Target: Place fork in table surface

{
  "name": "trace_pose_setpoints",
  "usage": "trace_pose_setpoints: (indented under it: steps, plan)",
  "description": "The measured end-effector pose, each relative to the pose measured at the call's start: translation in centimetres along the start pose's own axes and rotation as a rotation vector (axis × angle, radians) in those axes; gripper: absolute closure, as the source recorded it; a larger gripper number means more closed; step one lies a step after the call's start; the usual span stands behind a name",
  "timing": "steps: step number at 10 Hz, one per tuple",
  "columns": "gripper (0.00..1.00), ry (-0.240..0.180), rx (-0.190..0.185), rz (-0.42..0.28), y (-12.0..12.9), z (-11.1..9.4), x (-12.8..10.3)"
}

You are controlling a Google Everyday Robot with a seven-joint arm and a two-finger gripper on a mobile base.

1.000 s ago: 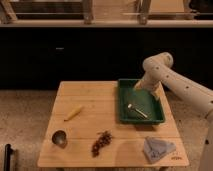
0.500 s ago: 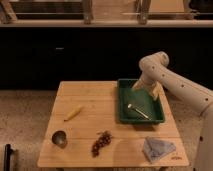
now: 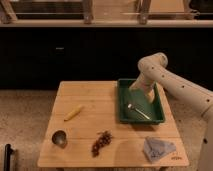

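Note:
The fork (image 3: 138, 111) is a slim silver utensil lying diagonally inside the dark green tray (image 3: 120, 102) on the right side of the table. My gripper (image 3: 138, 93) hangs from the white arm over the far half of the tray, just above and behind the fork. I see nothing held in it. The table surface (image 3: 95, 102) is a light wooden top of pale planks that spreads out to the left of the tray.
A yellow banana (image 3: 73, 113) lies left of the tray. A small metal cup (image 3: 60, 138) stands at the front left. A dark bunch of grapes (image 3: 102, 143) sits front centre. A grey-blue cloth (image 3: 159, 148) lies front right.
My gripper has shifted only slightly over the tray. The fork and other objects have not moved.

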Motion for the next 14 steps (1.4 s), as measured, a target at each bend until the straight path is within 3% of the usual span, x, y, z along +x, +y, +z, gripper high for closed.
trace_pose_setpoints:
  steps: [3,8,14]
  plan:
    - [0.2,-0.038,0.041,0.148,-0.4,0.5,-1.7]
    - [0.2,-0.118,0.034,0.433,0.1,3.5,-3.4]
    - [0.2,-0.146,0.074,0.787,0.7,4.7,-3.8]
